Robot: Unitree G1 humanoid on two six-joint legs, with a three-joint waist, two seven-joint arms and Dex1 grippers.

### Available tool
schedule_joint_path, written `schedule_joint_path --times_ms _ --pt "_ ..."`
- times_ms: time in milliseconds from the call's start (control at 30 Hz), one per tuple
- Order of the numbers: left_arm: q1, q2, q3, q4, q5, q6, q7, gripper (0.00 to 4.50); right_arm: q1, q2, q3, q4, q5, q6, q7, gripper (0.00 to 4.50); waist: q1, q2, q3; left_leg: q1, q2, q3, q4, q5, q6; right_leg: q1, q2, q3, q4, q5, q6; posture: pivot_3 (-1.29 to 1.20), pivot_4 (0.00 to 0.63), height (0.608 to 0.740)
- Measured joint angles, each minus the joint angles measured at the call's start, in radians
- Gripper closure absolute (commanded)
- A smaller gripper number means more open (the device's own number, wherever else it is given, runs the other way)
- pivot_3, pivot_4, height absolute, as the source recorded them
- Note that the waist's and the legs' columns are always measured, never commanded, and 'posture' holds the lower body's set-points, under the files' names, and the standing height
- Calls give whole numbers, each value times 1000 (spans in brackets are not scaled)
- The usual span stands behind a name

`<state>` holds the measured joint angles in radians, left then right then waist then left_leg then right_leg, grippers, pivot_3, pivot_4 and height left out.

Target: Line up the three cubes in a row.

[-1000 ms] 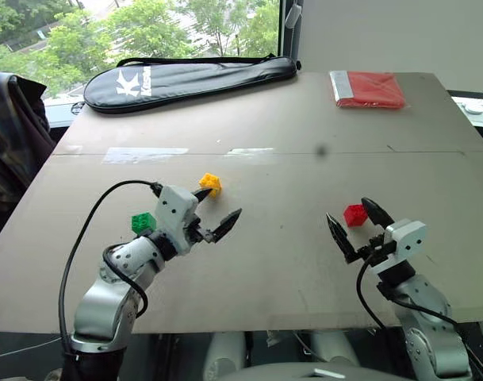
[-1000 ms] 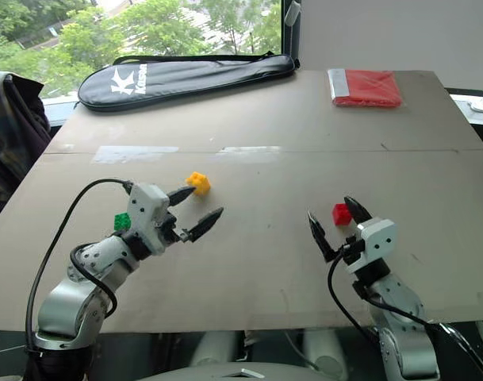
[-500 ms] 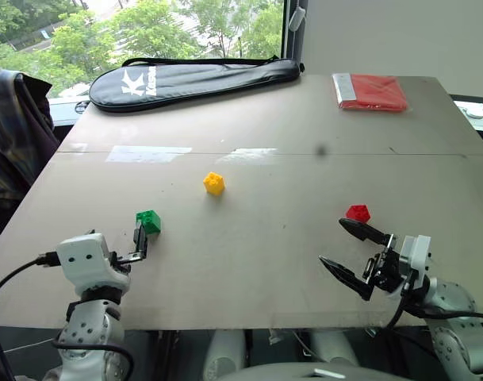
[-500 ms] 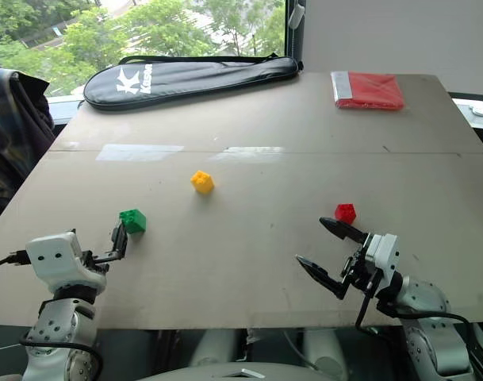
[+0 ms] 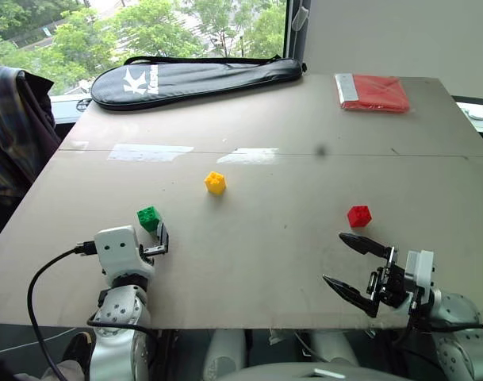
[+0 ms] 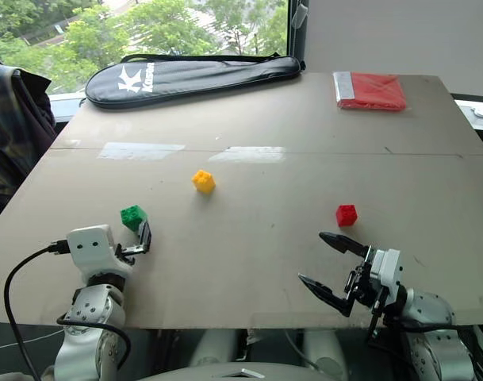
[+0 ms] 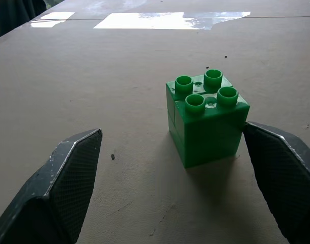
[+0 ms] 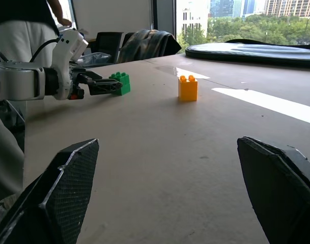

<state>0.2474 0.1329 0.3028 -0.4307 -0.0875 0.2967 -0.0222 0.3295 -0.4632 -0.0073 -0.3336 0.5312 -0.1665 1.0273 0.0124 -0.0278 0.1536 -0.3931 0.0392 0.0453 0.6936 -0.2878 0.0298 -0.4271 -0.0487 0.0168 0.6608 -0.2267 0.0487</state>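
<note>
The three cubes are not in a row yet. From the small yellow plastic cube, the green plastic cube sits nearer and left, beside the wide-open left gripper. The red plastic cube sits right, near the empty, open right gripper.

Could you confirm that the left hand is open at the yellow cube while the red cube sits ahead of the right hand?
Not quite: the left hand is open at the green cube, as the left wrist view shows. The yellow cube sits farther out, untouched. The rest holds: the red cube lies ahead of the right hand.
</note>
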Motion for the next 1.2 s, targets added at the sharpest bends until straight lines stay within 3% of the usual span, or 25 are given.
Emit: schedule_joint_path --times_ms 267,500,533,833,1000,1100,1200 --pt "-70 21 -44 71 46 3 6 0 15 19 1 -1 -14 -14 -15 43 1 0 0 -1 0 0 1 0 0 0 0 0 0 1 -1 0 150 708" --pt "-96 18 -44 88 58 23 36 3134 16 27 1 -2 -16 -19 -18 0 1 0 0 0 0 -1 1 0 0 0 0 0 0 1 -1 0 150 708" --pt "-98 17 -44 88 63 28 44 3265 14 29 1 -2 -16 -20 -18 0 0 0 0 0 0 -1 1 0 0 0 0 0 1 1 -1 0 150 708" --pt "-103 35 -37 87 17 43 -8 3262 24 37 2 -2 -17 -24 -23 0 1 2 -1 0 1 0 1 0 0 0 0 -1 1 1 -1 0 150 708" --pt "-90 146 -78 87 -119 30 -268 3262 39 37 1 -2 -17 -36 -22 0 1 2 -1 -1 1 0 1 0 0 0 -1 0 0 1 -1 0 150 708" --pt "-137 306 -113 125 -218 -7 -543 3262 41 35 -10 -1 -17 -43 -25 0 2 3 0 -1 1 2 2 0 0 -1 0 -2 1 1 -1 0 150 708" --pt "-204 382 -150 170 -261 -34 -708 3262 49 36 -12 -1 -17 -48 -32 0 2 4 0 -1 0 2 2 0 0 -1 0 -2 1 1 -1 0 150 708"
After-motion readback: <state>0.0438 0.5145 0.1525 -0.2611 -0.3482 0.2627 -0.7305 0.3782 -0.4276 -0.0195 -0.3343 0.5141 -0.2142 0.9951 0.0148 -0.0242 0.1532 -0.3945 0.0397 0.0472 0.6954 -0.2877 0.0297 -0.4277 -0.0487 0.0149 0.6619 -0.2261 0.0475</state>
